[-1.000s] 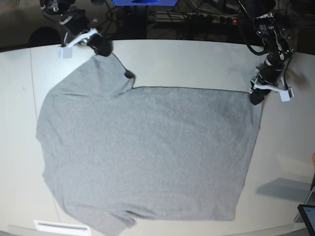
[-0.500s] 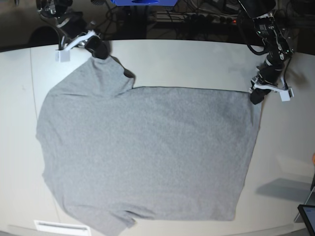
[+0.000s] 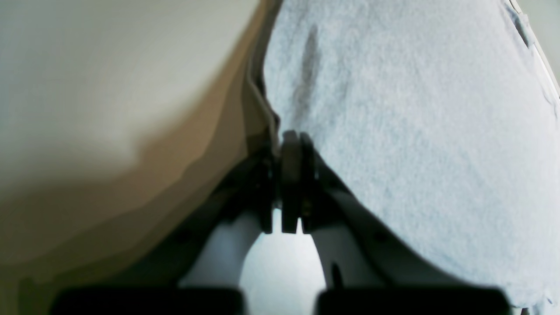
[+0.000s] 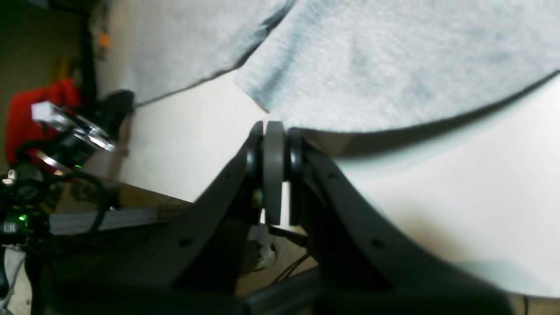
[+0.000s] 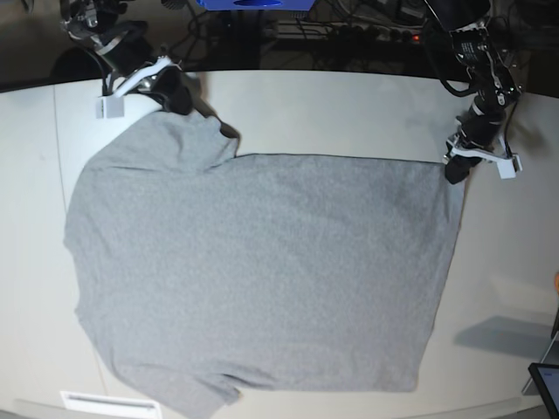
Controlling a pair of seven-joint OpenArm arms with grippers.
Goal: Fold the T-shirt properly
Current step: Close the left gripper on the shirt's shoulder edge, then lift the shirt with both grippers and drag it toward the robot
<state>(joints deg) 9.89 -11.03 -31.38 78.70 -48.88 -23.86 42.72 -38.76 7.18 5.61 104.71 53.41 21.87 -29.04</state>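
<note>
The grey T-shirt (image 5: pixel 262 262) lies spread flat on the white table (image 5: pixel 349 113), plain side up. My right gripper (image 5: pixel 179 98) is at the far left sleeve tip. In the right wrist view this gripper (image 4: pixel 273 129) is shut on the edge of the T-shirt (image 4: pixel 393 65), which hangs slightly off the table with a shadow under it. My left gripper (image 5: pixel 453 172) is at the far right hem corner. The left wrist view shows that gripper (image 3: pixel 291 138) shut, its pads pressed together on the T-shirt (image 3: pixel 415 131) at its edge.
Cables and a power strip (image 5: pixel 367 33) run along the dark space behind the table's far edge. A dark tablet corner (image 5: pixel 546 384) sticks in at the bottom right. A white strip (image 5: pixel 109 401) lies at the near left edge.
My right gripper has shifted a little to the left and turned, drawing the sleeve tip with it. The left gripper stays at the hem corner.
</note>
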